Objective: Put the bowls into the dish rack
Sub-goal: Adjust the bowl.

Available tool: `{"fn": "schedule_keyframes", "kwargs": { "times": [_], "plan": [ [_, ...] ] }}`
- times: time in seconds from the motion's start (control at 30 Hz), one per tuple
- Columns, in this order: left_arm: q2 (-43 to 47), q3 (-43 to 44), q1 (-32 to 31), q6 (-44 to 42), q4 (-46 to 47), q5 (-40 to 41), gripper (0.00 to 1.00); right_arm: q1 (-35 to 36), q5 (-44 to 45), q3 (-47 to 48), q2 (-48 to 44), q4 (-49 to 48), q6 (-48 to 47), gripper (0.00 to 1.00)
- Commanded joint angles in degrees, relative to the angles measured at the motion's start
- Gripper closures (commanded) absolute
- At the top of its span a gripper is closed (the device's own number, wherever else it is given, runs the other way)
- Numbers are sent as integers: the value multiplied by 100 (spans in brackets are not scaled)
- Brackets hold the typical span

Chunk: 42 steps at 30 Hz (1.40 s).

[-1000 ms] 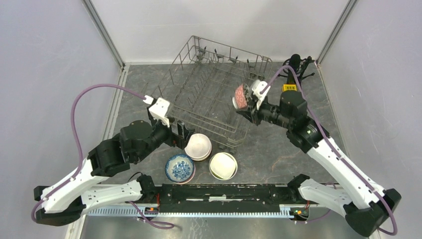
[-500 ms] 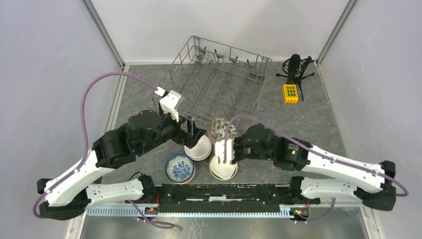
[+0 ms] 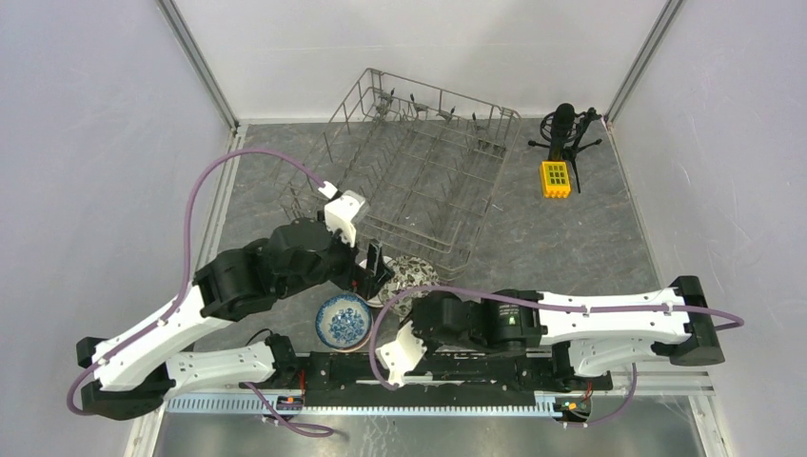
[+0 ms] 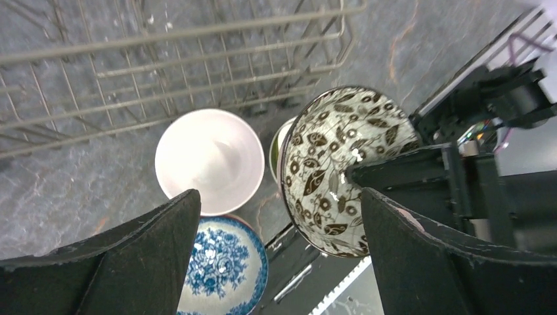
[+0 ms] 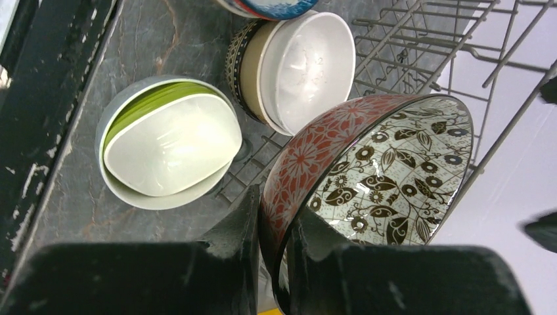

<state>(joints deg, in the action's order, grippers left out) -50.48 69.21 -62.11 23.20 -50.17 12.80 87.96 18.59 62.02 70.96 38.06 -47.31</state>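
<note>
My right gripper point(image 5: 272, 203) is shut on the rim of a bowl point(image 5: 387, 170) that is red outside with a brown leaf pattern inside. It holds the bowl tilted above the table, near the dish rack's point(image 3: 419, 181) front edge; the bowl also shows in the top view point(image 3: 411, 274). My left gripper point(image 4: 279, 256) is open and empty, just left of that bowl point(image 4: 341, 167). Below it are a white bowl point(image 4: 209, 161) stacked in a tan one and a blue-and-white bowl point(image 4: 220, 266). A lime green and white bowl stack point(image 5: 167, 141) sits beside them.
A microphone on a small tripod point(image 3: 563, 129) and a yellow block point(image 3: 555, 178) stand right of the rack. The black rail point(image 3: 428, 369) with the arm bases runs along the near edge. My right arm point(image 3: 571, 319) lies across the front of the table.
My right arm has swung the patterned bowl from over the rack's right side down to the near front. My left gripper has moved right and down, beside the bowl.
</note>
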Motion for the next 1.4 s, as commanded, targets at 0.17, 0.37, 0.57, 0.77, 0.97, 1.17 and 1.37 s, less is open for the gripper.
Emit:
{"fn": "schedule_keyframes", "kwargs": {
  "times": [0.17, 0.37, 0.57, 0.77, 0.97, 1.17, 1.37],
  "plan": [
    [-143, -571, 28, 264, -147, -389, 8, 425, 632, 482, 122, 148, -765, 100],
    [-387, -720, 23, 220, -133, -407, 18, 606, 711, 474, 174, 192, -863, 100],
    [-540, -727, 25, 220, 6, -507, 41, 625, 804, 365, 146, 193, -834, 100],
    [-621, -733, 23, 202, 112, -561, 77, 626, 870, 287, 117, 160, -774, 100],
    [-623, -833, 28, 219, 284, -645, 98, 617, 868, 219, -20, -57, -664, 92],
    [-427, -947, 24, 320, 402, -398, 98, 608, 787, -171, -625, -811, -626, 61],
    [-250, -1156, 23, 502, 489, 205, 98, 484, 319, -423, -1295, -1412, -388, 45]
  ]
}}
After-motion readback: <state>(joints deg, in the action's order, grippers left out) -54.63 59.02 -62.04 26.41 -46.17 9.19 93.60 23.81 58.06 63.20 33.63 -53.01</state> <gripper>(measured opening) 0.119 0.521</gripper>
